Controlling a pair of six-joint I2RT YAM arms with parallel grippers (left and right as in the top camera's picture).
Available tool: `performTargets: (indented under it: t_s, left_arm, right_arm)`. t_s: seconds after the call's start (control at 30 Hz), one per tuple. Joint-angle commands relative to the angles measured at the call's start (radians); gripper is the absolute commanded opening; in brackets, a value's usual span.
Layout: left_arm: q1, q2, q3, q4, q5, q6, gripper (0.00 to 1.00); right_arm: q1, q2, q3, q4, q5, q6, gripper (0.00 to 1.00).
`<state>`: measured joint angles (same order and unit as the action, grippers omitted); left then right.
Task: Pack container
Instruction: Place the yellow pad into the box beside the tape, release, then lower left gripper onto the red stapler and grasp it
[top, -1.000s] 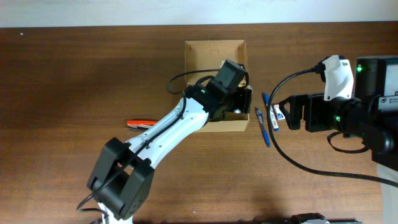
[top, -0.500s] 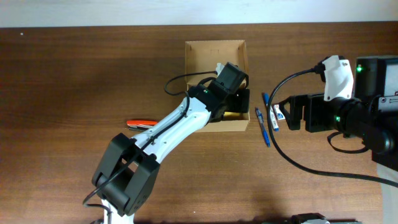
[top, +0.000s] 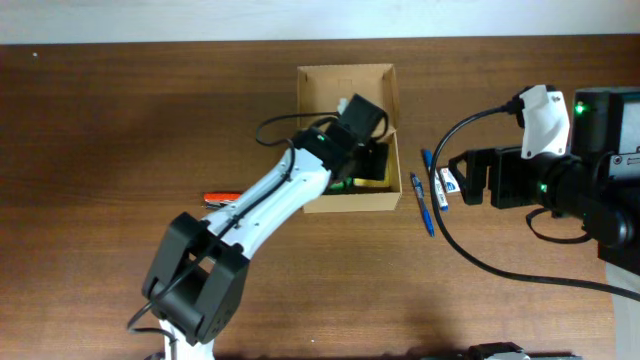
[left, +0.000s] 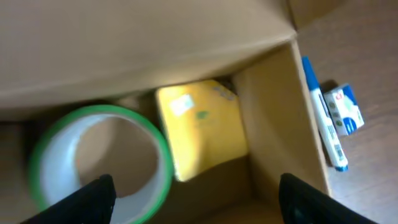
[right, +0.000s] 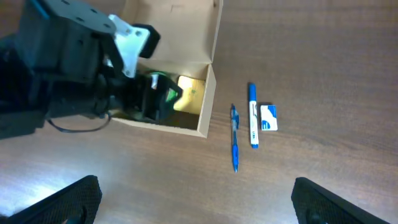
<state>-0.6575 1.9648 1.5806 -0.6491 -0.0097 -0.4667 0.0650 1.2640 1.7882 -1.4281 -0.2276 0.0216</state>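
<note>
The tan cardboard container (top: 345, 82) lies open at the table's far middle, its flap lid folded back. Inside it lie a white tape roll with a green edge (left: 99, 163) and a yellow flat item (left: 202, 134). My left gripper (top: 368, 155) hangs over the container's near half, open and empty, with both fingertips at the bottom of the left wrist view (left: 199, 202). The container wall (left: 273, 106) stands to its right. My right gripper (top: 462, 180) is open and empty above bare table (right: 199, 202), right of the container (right: 180, 25).
A blue pen (top: 422, 205), a blue-capped marker (right: 252, 115) and a small blue-and-white pack (right: 268, 117) lie on the table right of the container. A red-handled tool (top: 222, 198) lies to its left. The table's far edge meets a white wall.
My left gripper has shifted left over the container. The roll's green edge now shows beside it. The right arm has not moved.
</note>
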Motion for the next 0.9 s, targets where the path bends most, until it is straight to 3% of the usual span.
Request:
performTargets:
  t_s: [0.0,0.07,0.2,0.3,0.6,0.7,0.83,0.87]
  left_arm:
    - [0.036,-0.112,0.034,-0.019,-0.017,0.066,0.77]
    - [0.052,-0.157,0.034,-0.029,-0.018,0.103,0.70]
    - [0.080,-0.238,0.034,-0.070,-0.105,0.125,0.27]
    - [0.111,-0.293,0.034,-0.157,-0.207,0.124,0.02]
    - [0.421,-0.470,0.033,-0.458,-0.212,0.132,0.02]
    - [0.504,-0.470,0.000,-0.496,-0.074,0.202,0.02]
    - [0.538,-0.470,-0.130,-0.474,-0.058,-0.113,0.02]
    - [0.538,-0.468,-0.166,-0.439,-0.057,-0.128,0.02]
  right_arm:
    - [-0.006,-0.006,0.023,0.012,-0.013,-0.007,0.99]
    - [-0.006,-0.005,0.023,0.015,-0.013,-0.007,0.99]
    - [-0.006,-0.005,0.023,0.015,-0.013,-0.007,0.99]
    - [-0.006,0.010,0.018,0.014,-0.013,-0.007,0.99]
    - [-0.006,0.154,0.005,0.011,-0.057,-0.008,0.91]
    - [-0.006,0.164,0.005,0.018,-0.057,-0.011,0.92]
    - [-0.006,0.164,0.005,0.036,-0.057,-0.011,0.92]
    - [-0.006,0.164,0.005,0.040,-0.057,-0.011,0.93]
